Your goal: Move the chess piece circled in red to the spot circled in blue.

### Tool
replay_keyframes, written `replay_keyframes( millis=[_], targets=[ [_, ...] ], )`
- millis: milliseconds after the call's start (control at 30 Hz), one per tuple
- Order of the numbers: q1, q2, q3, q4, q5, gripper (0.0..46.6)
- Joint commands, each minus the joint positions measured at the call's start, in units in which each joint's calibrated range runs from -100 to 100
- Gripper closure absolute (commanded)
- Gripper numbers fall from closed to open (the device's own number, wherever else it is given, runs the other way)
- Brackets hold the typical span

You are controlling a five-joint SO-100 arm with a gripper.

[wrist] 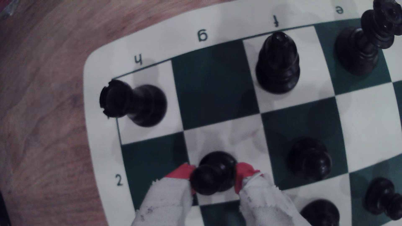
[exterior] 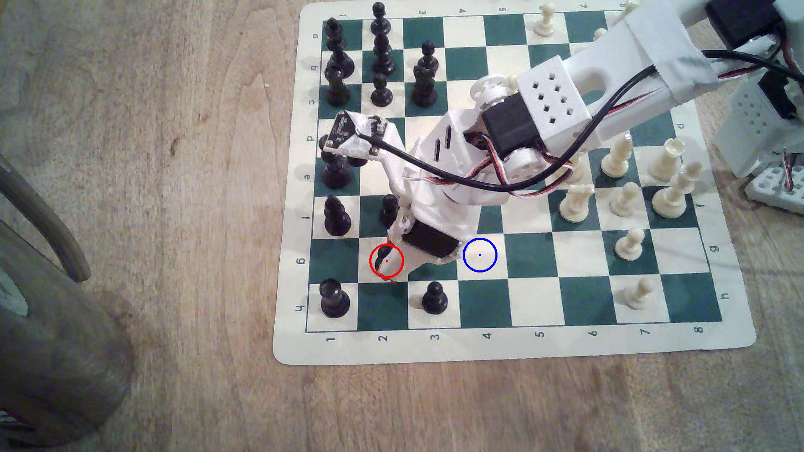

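The chess piece (exterior: pixel 382 254), a short black pawn with a ball head, stands on the cream square inside the red ring, in row g, column 2. My gripper (exterior: pixel 388 271) reaches down over it from the exterior view's right. In the wrist view the chess piece (wrist: pixel 212 176) sits between the two cloth-wrapped, red-tipped fingers (wrist: pixel 180 172), which press against its body on both sides; my gripper (wrist: pixel 214 171) is shut on it. The pawn's base rests on the board. The spot (exterior: pixel 480 255), a cream square with a blue ring and dot, lies two squares toward the exterior view's right and is bare.
Close around the pawn stand a black rook (exterior: pixel 333 299), a black pawn (exterior: pixel 434 297), a black bishop (exterior: pixel 336 216) and another black pawn (exterior: pixel 388 210). Cream pieces (exterior: pixel 629 244) cluster at the exterior view's right. The board mat (exterior: pixel 296 347) lies on a wooden table.
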Motion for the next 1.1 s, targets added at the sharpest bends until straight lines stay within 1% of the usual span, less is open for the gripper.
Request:
replay_keyframes(
  millis=[0, 367, 400, 500, 567, 800, 1067],
  targets=[
    [0.67, -2.85, -5.4, -0.27, -0.05, 36.6],
    [0.67, -4.8, -5.85, -0.1, -0.2, 36.5],
    [0.52, -4.89, -5.76, -0.02, -0.2, 37.1],
    [0.36, -4.89, -5.58, 0.39, 0.1, 39.5],
    [0.2, -4.72, -5.49, 0.72, 0.34, 46.4],
    [-0.11, -5.06, -5.85, 1.54, 0.44, 46.4],
    [-0.19, -12.02, -7.58, 4.65, 0.0, 46.4]
  ],
)
